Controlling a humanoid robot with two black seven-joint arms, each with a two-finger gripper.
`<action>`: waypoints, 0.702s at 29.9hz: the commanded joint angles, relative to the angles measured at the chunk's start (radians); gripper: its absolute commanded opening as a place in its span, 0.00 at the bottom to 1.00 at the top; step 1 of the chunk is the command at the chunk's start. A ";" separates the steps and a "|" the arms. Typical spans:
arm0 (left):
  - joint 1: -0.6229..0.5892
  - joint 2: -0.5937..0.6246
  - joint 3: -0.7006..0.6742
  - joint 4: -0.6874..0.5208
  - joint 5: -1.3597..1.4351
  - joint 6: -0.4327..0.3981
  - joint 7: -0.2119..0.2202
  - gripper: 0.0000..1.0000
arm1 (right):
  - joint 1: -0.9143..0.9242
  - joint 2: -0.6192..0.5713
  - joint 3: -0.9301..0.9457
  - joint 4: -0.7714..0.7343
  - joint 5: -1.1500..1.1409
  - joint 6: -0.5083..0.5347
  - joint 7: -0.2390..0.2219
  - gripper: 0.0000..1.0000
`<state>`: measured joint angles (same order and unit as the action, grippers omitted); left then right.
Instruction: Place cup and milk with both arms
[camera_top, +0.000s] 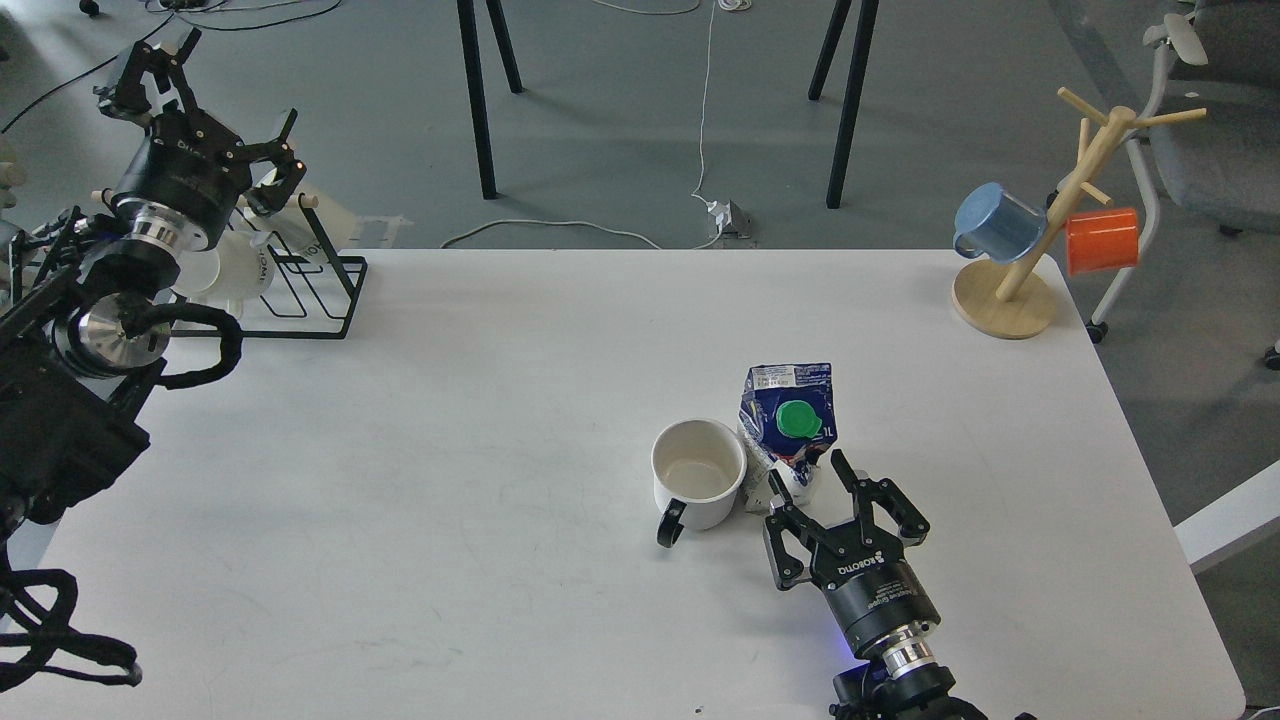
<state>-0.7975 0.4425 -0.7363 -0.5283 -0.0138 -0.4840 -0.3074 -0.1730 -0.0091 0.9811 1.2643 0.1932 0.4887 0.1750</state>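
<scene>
White table with cup and milk, grey floor beyond.

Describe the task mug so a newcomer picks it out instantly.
On the white table, look right of centre well back from the front edge, just left of the dark blue and white milk carton. The cream-white ceramic mug stands upright and empty, the only one with a black handle.

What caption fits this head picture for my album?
Right hand open beside the milk and cup; left hand raised far away.
</scene>
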 joint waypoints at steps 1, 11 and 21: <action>0.001 -0.002 -0.002 -0.001 -0.002 -0.002 -0.004 1.00 | -0.006 -0.005 0.001 0.006 -0.001 0.000 0.000 0.96; 0.018 0.001 -0.003 -0.001 -0.002 -0.002 -0.007 1.00 | -0.131 -0.090 0.001 0.085 -0.032 0.000 -0.002 0.98; 0.018 -0.001 -0.008 -0.001 -0.005 0.005 -0.009 1.00 | -0.273 -0.376 0.198 0.257 -0.049 0.000 -0.002 0.98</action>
<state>-0.7795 0.4436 -0.7422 -0.5289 -0.0171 -0.4826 -0.3145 -0.4259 -0.2942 1.0847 1.4670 0.1444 0.4887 0.1737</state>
